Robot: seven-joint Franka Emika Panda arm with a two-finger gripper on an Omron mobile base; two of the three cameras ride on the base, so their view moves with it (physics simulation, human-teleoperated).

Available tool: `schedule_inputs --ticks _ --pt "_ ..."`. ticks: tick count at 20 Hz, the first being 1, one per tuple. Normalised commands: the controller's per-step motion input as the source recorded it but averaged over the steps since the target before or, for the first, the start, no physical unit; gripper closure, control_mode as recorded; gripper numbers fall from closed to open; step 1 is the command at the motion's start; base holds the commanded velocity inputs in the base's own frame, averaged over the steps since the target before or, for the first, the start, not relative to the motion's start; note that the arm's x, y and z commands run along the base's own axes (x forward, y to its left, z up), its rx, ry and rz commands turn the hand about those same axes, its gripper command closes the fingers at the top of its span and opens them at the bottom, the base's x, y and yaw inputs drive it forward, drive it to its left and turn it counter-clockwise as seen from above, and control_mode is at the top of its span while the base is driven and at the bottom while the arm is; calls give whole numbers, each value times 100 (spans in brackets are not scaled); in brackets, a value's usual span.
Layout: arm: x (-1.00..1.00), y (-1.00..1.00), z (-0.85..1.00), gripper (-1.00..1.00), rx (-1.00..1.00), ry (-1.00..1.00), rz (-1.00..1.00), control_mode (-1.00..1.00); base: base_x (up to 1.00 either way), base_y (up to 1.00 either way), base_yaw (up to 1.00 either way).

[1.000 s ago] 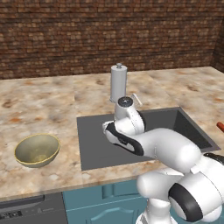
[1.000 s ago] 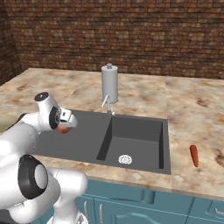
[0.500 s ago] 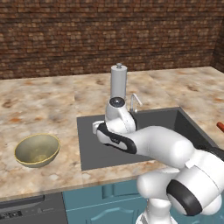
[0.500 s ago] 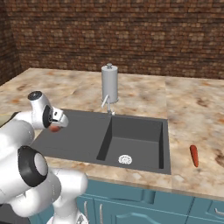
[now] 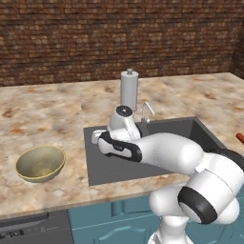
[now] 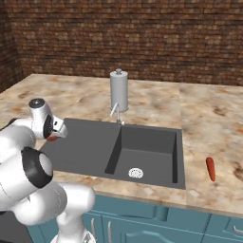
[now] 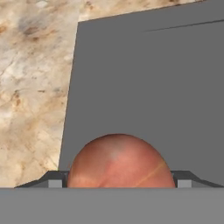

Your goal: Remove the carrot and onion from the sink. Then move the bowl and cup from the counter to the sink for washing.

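**Onion between the jaws over the sink's flat panel**

The gripper [image 7: 118,186] sat wide, and the onion [image 7: 121,162] filled the gap between its two fingertips [image 7: 54,179]; the jaws looked clamped on it, though the contact itself was hard to make out at the picture's bottom edge. In the right base view a sliver of the onion [image 6: 52,138] showed just under the hand. The onion was round, with no long axis to speak of.

Beyond the gripper lay the flat dark panel of the sink [image 7: 153,78], bare, with its straight left edge meeting the counter [image 7: 30,87] just beside the fingers. In the left base view the hand [image 5: 107,140] hung over the panel's left part, with the bowl [image 5: 40,163] well off to its left on the counter. Far to the gripper's right, past the deeper basin, the carrot [image 6: 210,169] lay on the counter, its long axis running roughly front to back, near the counter's front edge.
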Motion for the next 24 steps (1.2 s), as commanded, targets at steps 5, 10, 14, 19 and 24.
schedule_inputs --ticks 5,10,14,19,24 --pt "10 46 0 100 6 0 0 -100 0 0 0" --pt "21 44 0 100 5 0 0 -100 0 0 0" --pt "27 45 0 100 6 2 0 -100 0 0 0" --pt "26 51 0 100 1 0 0 -100 0 0 0" --pt "28 42 -4 100 0 0 -1 -100 0 0 0"
